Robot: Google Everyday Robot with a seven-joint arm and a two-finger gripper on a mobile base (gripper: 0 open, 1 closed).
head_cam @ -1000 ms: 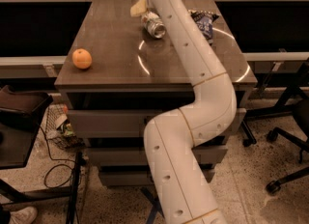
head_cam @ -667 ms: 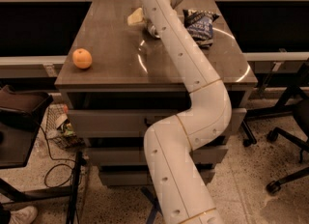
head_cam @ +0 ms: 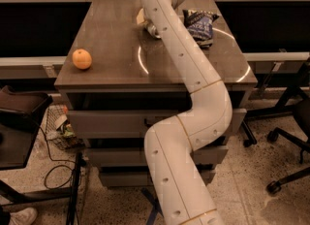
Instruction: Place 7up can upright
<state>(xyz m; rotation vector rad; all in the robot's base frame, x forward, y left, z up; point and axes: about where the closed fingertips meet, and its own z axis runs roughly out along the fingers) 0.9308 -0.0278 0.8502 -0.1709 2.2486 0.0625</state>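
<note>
Arm (head_cam: 186,69) is reaching across the table (head_cam: 106,44) toward its far end. Gripper (head_cam: 142,18) is sitting low at the far centre, almost wholly masked by the wrist. Only a pale tip is showing, so open or closed: cannot tell. 7up can (head_cam: 154,31) is peeking out just beside that tip, tight against the arm. A shiny end seems to be facing me, so I am judging its long axis horizontal, the can on its side. Any contact is hidden. Dark blue chip bag (head_cam: 200,25) is lying past the arm; orange (head_cam: 82,58) is well apart.
</note>
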